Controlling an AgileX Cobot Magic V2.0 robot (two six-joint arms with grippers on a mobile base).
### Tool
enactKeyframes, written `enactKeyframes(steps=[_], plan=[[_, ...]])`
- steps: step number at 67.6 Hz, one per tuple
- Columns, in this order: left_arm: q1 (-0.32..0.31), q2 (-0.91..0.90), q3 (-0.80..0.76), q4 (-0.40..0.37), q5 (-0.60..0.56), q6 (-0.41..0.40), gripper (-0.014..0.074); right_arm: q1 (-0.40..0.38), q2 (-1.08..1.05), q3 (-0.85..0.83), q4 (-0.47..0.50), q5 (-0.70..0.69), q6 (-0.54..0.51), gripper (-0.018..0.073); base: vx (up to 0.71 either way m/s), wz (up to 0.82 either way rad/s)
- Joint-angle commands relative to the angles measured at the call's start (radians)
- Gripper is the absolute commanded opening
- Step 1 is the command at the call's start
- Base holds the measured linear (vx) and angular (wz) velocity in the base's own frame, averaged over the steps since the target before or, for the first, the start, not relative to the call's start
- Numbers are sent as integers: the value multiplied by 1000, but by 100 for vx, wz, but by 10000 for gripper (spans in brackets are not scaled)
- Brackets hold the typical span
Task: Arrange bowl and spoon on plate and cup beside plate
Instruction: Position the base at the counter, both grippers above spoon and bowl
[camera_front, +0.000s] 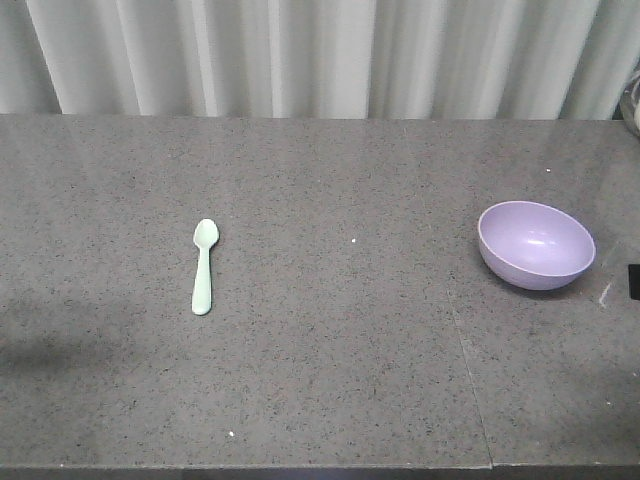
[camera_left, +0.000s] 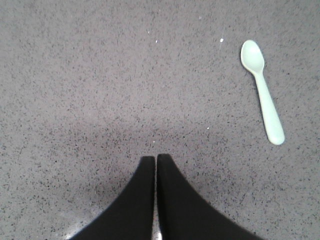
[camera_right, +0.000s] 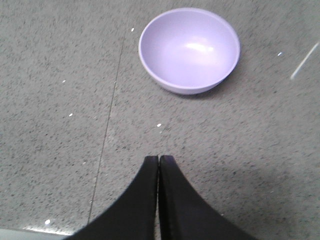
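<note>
Front view: spoon (camera_front: 204, 264) left, bowl (camera_front: 536, 244) right, apart

All you really see of the bot is the left claw (camera_left: 155, 159) and right claw (camera_right: 158, 160), both plain matte black, wide at the base and curving in to narrow squared-off tips.

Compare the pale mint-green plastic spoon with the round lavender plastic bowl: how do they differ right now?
The pale mint-green plastic spoon lies flat, long and slim; the round lavender plastic bowl stands deep, opening upward. The spoon shows in the left wrist view, the bowl in the right wrist view. Both rest loose on the speckled grey table.
</note>
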Motion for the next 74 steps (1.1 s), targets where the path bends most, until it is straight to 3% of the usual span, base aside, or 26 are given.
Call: enactKeyframes(steps=[1, 30, 40, 52, 59, 74], plan=[[1, -12, -38, -15, -42, 0, -6, -6, 1, -34, 34, -52, -3, -11, 0, 0], [1, -12, -38, -13, -47, 0, 42, -6, 1, -34, 56, -62, -15, 25, 0, 0], [1, -12, -38, -10, -45, 1, 179, -6, 1, -34, 49, -42, -15, 124, 0, 0], [1, -12, -38, -3, -45, 2, 424, -6, 1, -34, 49, -43, -15, 308, 0, 0], [1, -12, -38, -7, -45, 1, 524, -6, 1, -34, 49, -47, -15, 393, 0, 0], [1, -10, -39, -18, -38, 1, 578, -6, 1, -34, 49, -46, -14, 466, 0, 0]])
